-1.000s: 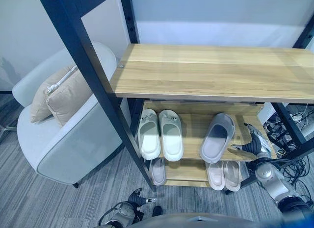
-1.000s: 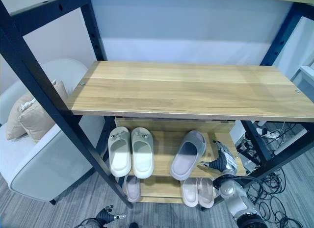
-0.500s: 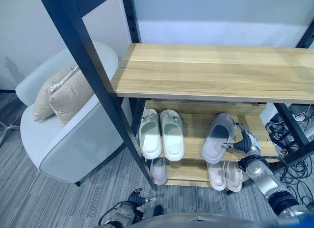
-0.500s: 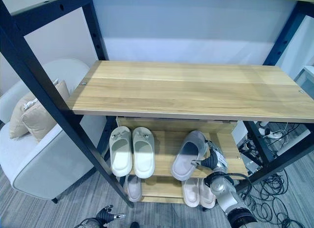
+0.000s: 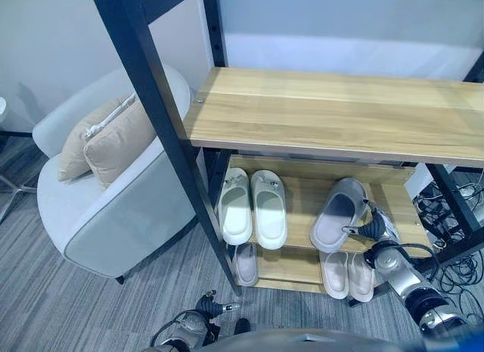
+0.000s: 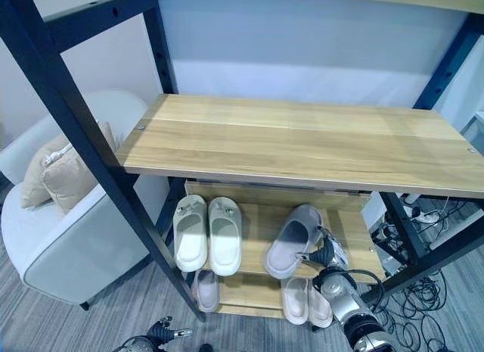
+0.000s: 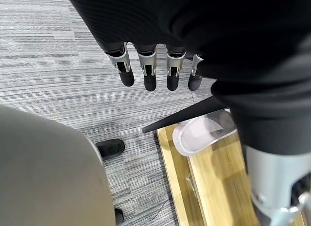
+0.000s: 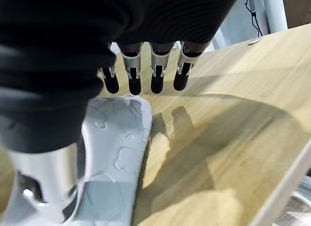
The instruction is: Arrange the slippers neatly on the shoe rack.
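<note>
- Left eye view: a grey slipper (image 5: 338,213) lies on the middle shelf of the shoe rack (image 5: 333,113), at the right side. Its long axis runs slantwise, toe toward the back right of the shelf, heel toward the front edge. A white pair (image 5: 252,206) lies straight and side by side at the left of the same shelf. The right hand (image 5: 376,225) is just beside the grey slipper's right edge; contact cannot be told from here. A pale pair (image 5: 345,272) and a single slipper (image 5: 244,263) lie on the bottom shelf, partly cut off by the shelf above. An armchair (image 5: 113,208) with cushions (image 5: 106,136) stands left of the rack.
- Right eye view: the same layout; the hand's fingers are too small to read.
- Left wrist view: the left hand (image 7: 155,65) hangs over grey carpet (image 7: 58,65), fingers straight, holding nothing.
- Right wrist view: the right hand's fingers (image 8: 156,73) are straight and empty above the wood, with the grey slipper's side just beside them.
</note>
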### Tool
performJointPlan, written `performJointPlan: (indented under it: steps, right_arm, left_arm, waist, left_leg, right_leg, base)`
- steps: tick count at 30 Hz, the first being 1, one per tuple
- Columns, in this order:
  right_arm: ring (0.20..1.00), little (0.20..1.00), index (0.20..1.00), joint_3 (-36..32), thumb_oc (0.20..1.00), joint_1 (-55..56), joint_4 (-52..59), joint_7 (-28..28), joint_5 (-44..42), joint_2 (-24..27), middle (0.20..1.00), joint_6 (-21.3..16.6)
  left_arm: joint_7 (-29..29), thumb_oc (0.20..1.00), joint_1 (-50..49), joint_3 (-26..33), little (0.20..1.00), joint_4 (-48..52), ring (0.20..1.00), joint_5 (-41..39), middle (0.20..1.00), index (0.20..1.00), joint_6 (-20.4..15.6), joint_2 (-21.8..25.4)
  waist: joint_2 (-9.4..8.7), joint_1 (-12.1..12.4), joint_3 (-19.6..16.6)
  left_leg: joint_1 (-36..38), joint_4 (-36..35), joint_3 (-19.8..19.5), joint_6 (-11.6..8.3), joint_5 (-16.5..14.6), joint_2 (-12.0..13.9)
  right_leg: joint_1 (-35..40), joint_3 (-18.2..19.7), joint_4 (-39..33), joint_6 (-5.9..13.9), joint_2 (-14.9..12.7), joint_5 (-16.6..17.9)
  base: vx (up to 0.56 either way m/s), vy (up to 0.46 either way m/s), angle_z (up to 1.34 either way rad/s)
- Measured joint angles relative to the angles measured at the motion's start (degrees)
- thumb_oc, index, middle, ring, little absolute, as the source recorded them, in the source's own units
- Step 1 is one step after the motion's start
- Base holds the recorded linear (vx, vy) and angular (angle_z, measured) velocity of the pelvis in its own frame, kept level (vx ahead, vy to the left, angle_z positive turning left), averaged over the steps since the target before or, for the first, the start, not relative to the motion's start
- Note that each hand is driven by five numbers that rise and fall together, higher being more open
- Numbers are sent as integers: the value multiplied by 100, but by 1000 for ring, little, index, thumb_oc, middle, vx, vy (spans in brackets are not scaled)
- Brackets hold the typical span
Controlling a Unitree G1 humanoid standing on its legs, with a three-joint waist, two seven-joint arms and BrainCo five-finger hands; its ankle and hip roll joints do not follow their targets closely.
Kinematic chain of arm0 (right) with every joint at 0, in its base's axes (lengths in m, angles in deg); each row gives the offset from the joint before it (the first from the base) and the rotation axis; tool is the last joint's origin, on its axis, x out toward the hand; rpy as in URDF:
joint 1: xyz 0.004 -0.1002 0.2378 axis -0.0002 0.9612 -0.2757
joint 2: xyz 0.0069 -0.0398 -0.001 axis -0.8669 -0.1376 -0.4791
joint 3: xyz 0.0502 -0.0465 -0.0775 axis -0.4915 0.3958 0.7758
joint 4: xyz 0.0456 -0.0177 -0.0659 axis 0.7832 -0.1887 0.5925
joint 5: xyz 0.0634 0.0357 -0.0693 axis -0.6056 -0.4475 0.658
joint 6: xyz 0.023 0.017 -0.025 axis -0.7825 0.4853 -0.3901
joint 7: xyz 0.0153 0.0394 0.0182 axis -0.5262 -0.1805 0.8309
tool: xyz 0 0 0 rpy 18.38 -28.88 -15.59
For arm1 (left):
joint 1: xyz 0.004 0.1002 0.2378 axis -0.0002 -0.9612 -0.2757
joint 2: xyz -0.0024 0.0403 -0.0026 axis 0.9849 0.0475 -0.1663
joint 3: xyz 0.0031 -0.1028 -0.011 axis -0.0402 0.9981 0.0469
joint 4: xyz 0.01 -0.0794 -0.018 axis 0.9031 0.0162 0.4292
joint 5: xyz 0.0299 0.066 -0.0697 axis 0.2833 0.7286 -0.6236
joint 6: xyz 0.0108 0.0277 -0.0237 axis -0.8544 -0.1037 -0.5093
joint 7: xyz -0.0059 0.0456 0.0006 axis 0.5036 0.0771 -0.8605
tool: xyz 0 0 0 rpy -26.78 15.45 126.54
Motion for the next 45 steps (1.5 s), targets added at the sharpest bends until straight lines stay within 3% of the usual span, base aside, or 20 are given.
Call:
performJointPlan:
  steps: [5, 6, 7, 24, 30, 41, 43, 45]
  right_arm:
    - [1000, 1000, 1000, 4, 1000, 2, -1, -9, -28, -22, 1000, 53]
    - [288, 288, 288, 1, 288, 1, -33, -12, -75, -58, 288, 54]
    - [200, 200, 200, 1, 200, 1, -88, -12, -97, -107, 200, 55]
    - [200, 200, 200, -133, 200, -179, -181, -201, -342, -134, 200, 52]
    - [200, 200, 200, -452, 200, 620, 1067, -258, -207, -85, 200, 12]
    - [200, 200, 200, -504, 200, 1403, 1663, -31, 538, 345, 200, -99]
    - [200, 200, 200, -480, 200, 1348, 1768, -12, 583, 356, 200, -252]
    - [200, 200, 200, -460, 200, 1261, 1660, -32, 566, 344, 200, -341]
  left_arm:
    - [-11, 1000, -18, 0, 1000, -2, 1000, -9, 1000, 1000, 7, -1]
    - [-15, 1000, -29, 0, 1000, -3, 1000, -41, 1000, 1000, 9, -2]
    - [-19, 1000, -39, 3, 1000, -4, 1000, -125, 1000, 1000, 11, -1]
    - [-45, 1000, -31, 1, 1000, -68, 1000, -167, 1000, 1000, 19, 16]
    - [-163, 1000, -98, 233, 1000, -61, 1000, -155, 1000, 1000, 10, 5]
    - [-157, 1000, -239, 458, 1000, -51, 1000, -172, 1000, 1000, -14, 13]
    - [-159, 1000, -273, 509, 1000, -49, 1000, -378, 1000, 1000, -23, 11]
    - [-172, 1000, -134, 757, 1000, 162, 1000, -676, 1000, 1000, -115, 37]
  waist:
    - [7, -1, -42]
    - [16, -4, -54]
    - [24, -8, -69]
    - [44, -19, -131]
    - [157, -57, -128]
    - [318, -192, -246]
    - [385, -161, -223]
    - [310, -27, 29]
  left_leg:
    - [2, 0, -4, 2, 2, -1]
    - [5, 0, -4, 2, 2, -1]
    - [5, 0, -3, 1, 2, 0]
    - [1, 0, -10, -25, -15, 3]
    - [17, 1, -32, 6, 14, 9]
    - [209, -1, -82, -44, -76, 83]
    - [162, 2, -71, -78, -25, 160]
    - [-580, 783, -92, -433, 247, 96]
  right_leg:
    - [3, -5, -1, 0, 0, 0]
    - [5, -5, -1, 0, 0, 0]
    - [6, -5, -2, -1, 1, -1]
    - [4, -9, -21, -6, 4, -8]
    - [20, -17, -24, -7, 11, -24]
    - [224, -5, -12, -67, 92, -104]
    - [122, -1, -13, -121, 170, -77]
    - [-476, -74, 497, -272, 136, -136]
  base:
    - [0, 0, 0]
    - [0, 0, 0]
    - [0, 0, 0]
    - [0, 0, 0]
    - [-27, -41, 1]
    - [-26, -99, 0]
    - [-308, -46, 0]
    - [-339, 43, 24]
